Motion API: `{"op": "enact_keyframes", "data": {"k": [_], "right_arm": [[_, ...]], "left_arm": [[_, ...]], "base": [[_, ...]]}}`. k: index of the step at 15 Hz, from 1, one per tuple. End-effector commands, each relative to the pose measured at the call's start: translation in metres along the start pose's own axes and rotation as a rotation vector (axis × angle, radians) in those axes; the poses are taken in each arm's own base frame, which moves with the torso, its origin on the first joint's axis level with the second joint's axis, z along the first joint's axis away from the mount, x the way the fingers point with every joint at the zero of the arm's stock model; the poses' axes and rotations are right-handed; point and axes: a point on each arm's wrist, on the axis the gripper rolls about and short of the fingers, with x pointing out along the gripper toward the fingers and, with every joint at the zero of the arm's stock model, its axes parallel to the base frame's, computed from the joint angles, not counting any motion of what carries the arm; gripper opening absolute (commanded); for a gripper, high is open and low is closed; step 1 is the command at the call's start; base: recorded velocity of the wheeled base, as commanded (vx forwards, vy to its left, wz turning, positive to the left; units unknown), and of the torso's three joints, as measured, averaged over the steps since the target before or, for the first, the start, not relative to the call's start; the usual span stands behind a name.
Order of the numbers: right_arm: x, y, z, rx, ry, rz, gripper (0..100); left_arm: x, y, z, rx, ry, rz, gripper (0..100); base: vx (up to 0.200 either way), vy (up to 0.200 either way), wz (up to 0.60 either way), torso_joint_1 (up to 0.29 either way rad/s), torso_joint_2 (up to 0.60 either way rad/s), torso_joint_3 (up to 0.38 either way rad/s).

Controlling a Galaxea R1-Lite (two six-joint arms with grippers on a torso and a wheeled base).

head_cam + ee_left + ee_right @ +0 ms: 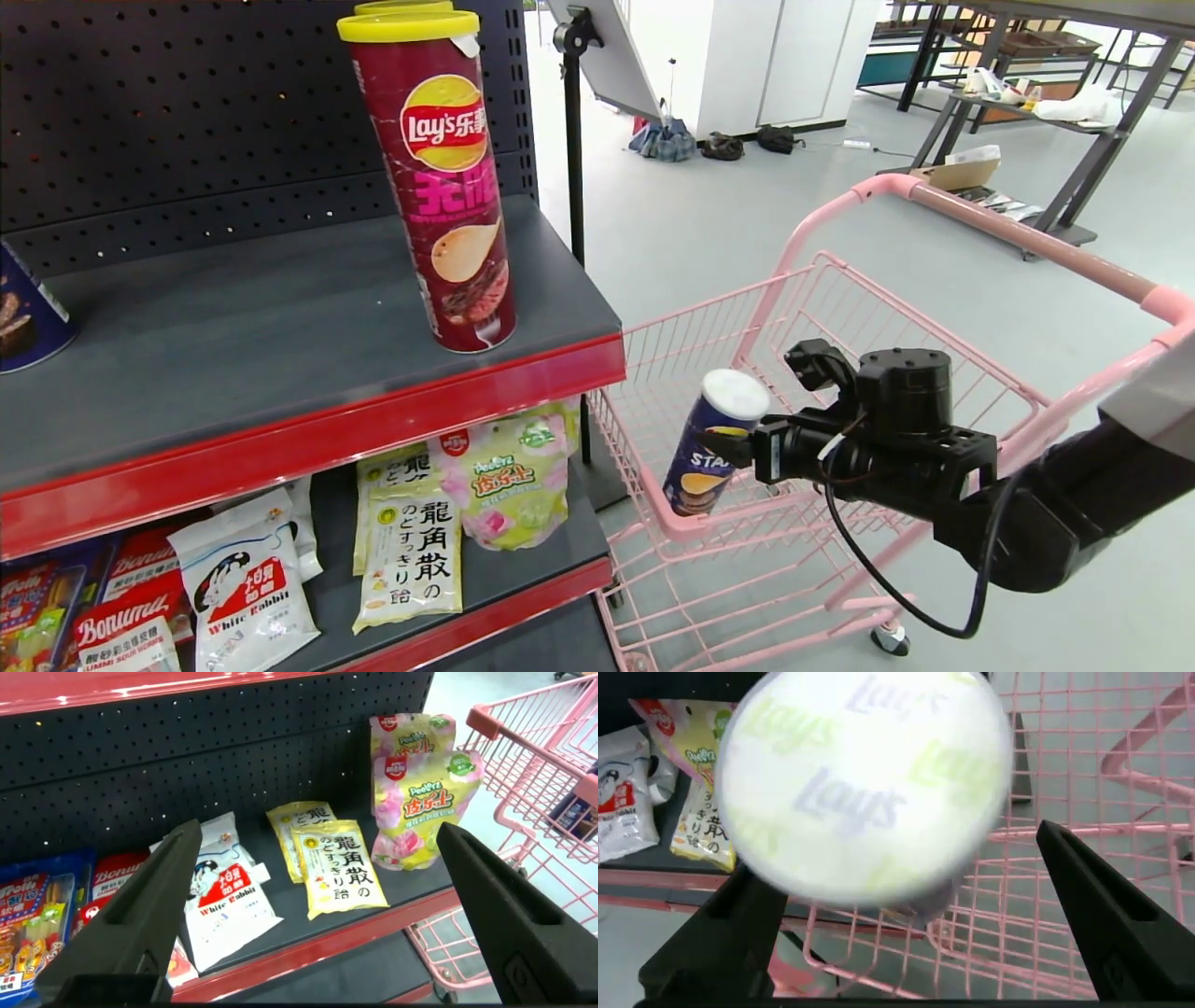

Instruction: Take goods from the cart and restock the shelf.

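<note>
Head view: the right gripper (738,450) is open around a blue can (700,476), which is tilted between its fingers above the near corner of the pink cart (840,308). The finger on the far side of the can is hidden behind it. In the right wrist view the can's white lid (864,789) covers the gap between the two fingers (1102,924), so any contact points cannot be made out; cart mesh lies beyond the fingertips.

The left gripper (318,849) has its fingers spread wide with nothing between them. Past the fingertips, on the lower level of the shelf (308,756), lie a white bag (224,901), yellow packets (341,873) and green pouches (420,803) leaning against the back panel. Packets beside the one finger are cut off at the frame edge.

On the upper level a tall red can (448,177) stands upright near the front lip, well apart from the right fingers. A second yellow-lidded can behind it is almost wholly hidden. Another container (23,308) is cut off at the edge.
</note>
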Motion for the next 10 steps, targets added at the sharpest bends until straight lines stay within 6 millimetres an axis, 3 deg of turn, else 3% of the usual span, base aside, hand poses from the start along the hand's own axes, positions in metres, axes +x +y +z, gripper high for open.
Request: {"op": "enact_keyframes", "data": {"k": [1,5,10], "right_arm": [[0.017,0.004,-0.005,0.021,0.015,0.013,100],[0.034,0.004,-0.006,0.028,0.010,-0.013,100],[0.040,0.002,-0.007,0.027,0.008,-0.038,100]], "left_arm": [[0.000,0.000,0.000,-0.001,0.001,0.000,100],[0.000,0.000,0.000,-0.001,0.001,0.000,100],[0.000,0.000,0.000,-0.001,0.001,0.000,100]], "base": [[0.000,0.000,0.00,0.000,0.00,0.000],[0.000,0.000,0.00,0.000,0.00,0.000],[0.000,0.000,0.00,0.000,0.00,0.000]]}}
